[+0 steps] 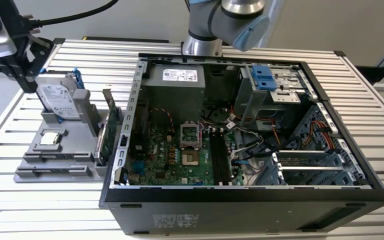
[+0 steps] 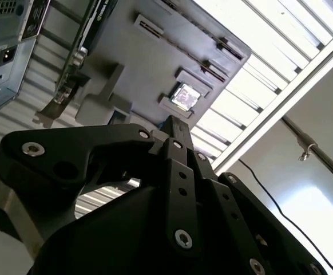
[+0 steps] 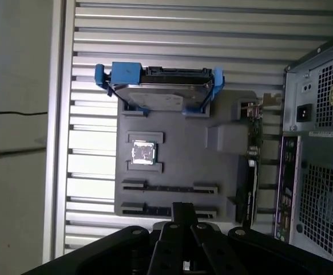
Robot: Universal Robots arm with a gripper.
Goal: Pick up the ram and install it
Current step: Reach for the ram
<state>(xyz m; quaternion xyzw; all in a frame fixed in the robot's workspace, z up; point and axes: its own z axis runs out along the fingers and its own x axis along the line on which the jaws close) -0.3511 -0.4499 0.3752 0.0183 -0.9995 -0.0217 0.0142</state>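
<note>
The arm (image 1: 204,27) is made of round silver-grey parts, and a light blue cap (image 1: 257,25) is seen on one joint. The gripper (image 2: 175,125) is black and blocky, dotted with shiny round screws (image 2: 33,149). A thick black cable (image 1: 78,15) seems to be joined to it.

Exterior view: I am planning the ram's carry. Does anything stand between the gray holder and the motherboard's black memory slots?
Yes. The upright green card at the gray holder's edge and the case wall stand between it and the memory slots; the case is open on top.
</note>
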